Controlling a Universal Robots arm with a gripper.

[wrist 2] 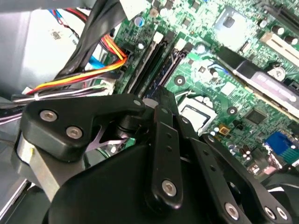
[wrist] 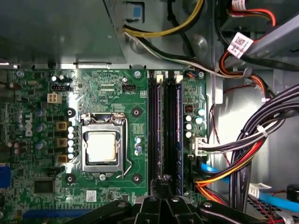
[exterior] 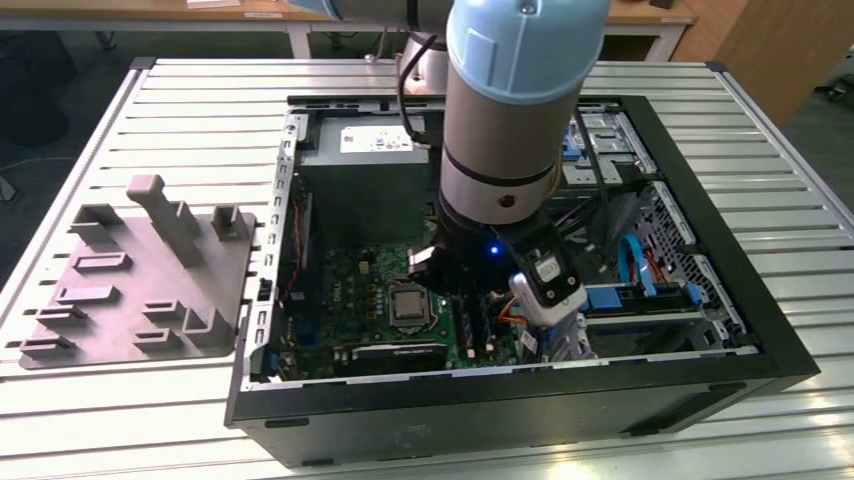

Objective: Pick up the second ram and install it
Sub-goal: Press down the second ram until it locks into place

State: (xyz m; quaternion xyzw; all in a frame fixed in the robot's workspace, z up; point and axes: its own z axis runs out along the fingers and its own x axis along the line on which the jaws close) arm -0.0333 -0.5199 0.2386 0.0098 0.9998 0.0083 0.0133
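Jaws, fully shut, hover over slim dark-blue second ram (wrist: 179, 135) seated in its slot.

We see a robotics lab or workshop: an open computer case (exterior: 534, 390) lies on a slatted metal bench (exterior: 200, 110), a grey parts fixture (exterior: 140, 285) beside the case, wooden desks (exterior: 174, 12) behind it.

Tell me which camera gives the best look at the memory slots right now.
The first wrist view: the memory slots run lengthwise, unobstructed, beside the processor socket. The second wrist view shows them obliquely above the gripper linkage. In the exterior view the arm covers their far part.
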